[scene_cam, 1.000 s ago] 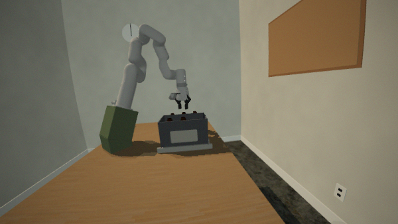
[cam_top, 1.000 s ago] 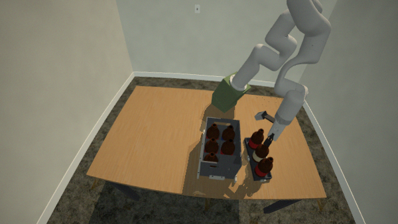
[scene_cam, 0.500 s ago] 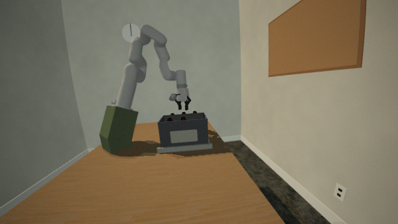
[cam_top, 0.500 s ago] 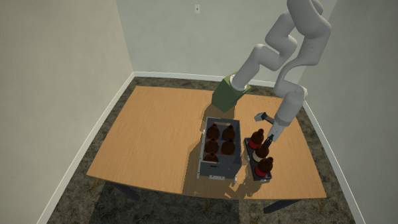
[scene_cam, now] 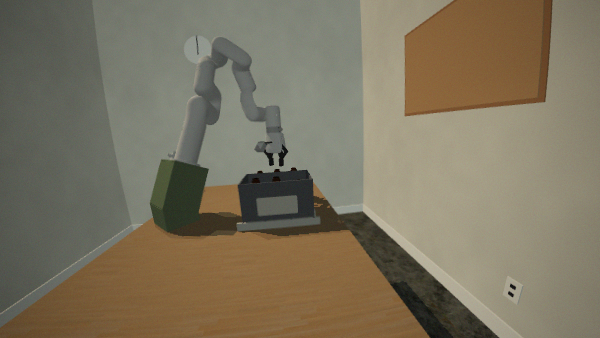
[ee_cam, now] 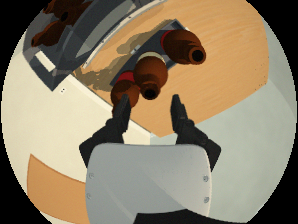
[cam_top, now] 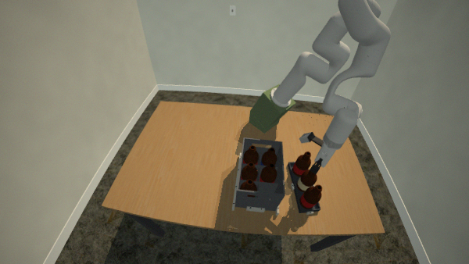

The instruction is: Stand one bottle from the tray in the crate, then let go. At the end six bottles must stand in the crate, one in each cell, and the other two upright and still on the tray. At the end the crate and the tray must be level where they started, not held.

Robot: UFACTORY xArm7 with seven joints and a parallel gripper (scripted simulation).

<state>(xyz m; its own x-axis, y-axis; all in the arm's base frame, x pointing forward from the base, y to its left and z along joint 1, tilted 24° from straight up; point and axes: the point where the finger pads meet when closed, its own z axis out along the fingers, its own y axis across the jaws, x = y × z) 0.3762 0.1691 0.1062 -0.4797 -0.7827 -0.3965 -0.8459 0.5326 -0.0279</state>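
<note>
Eight brown bottles on one wooden desk (cam_top: 176,156) (scene_cam: 200,280) (ee_cam: 230,50), five crated, three waiting.
Near the top view's bottom edge, the grey crate (cam_top: 258,201) (scene_cam: 250,205) (ee_cam: 52,82) keeps its near-right cell free; right of it, the tray (cam_top: 295,190) (ee_cam: 131,61) holds three upright bottles. Above them the gripper (cam_top: 318,164) (scene_cam: 276,162) (ee_cam: 150,101) hangs roughly two-thirds open, empty, probably to straddle a neck.
</note>
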